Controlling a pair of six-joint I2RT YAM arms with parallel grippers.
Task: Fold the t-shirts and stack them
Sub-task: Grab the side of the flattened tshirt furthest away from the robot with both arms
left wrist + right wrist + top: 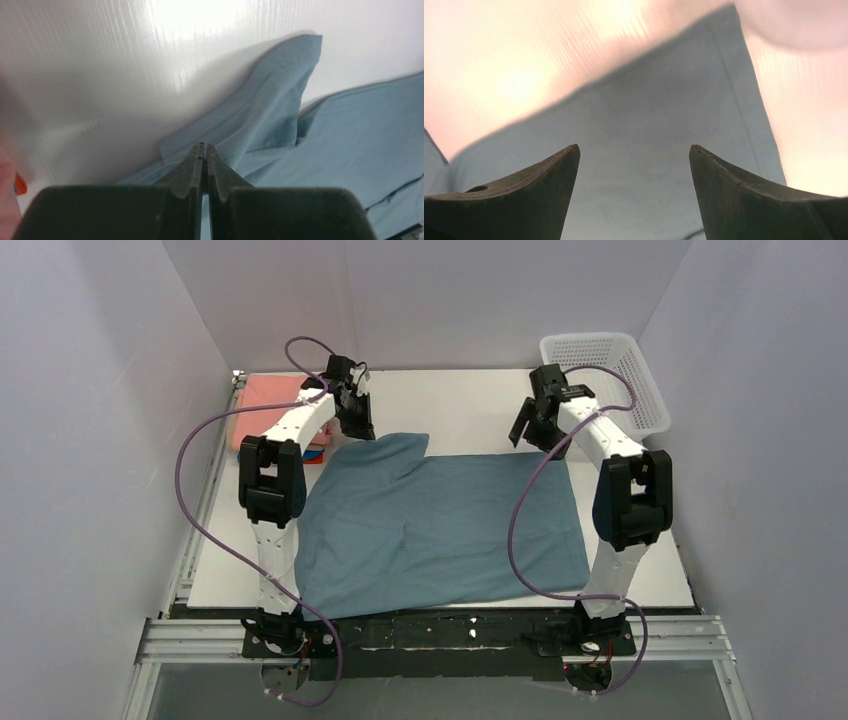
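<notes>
Large dusty blue-grey cloth t-shirt (440, 525): spread flat, one sleeve (270, 105) lifted. Left gripper (203, 146): clamped on sleeve. Right gripper (634, 152): wide apart, over shirt.

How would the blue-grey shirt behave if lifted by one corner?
Probably floppy: the blue-grey shirt lies flat with soft wrinkles, so it would likely drape and sag. Likely light, being thin cloth. Pushed, it would probably bunch rather than slide; its sleeve is creased.
</notes>
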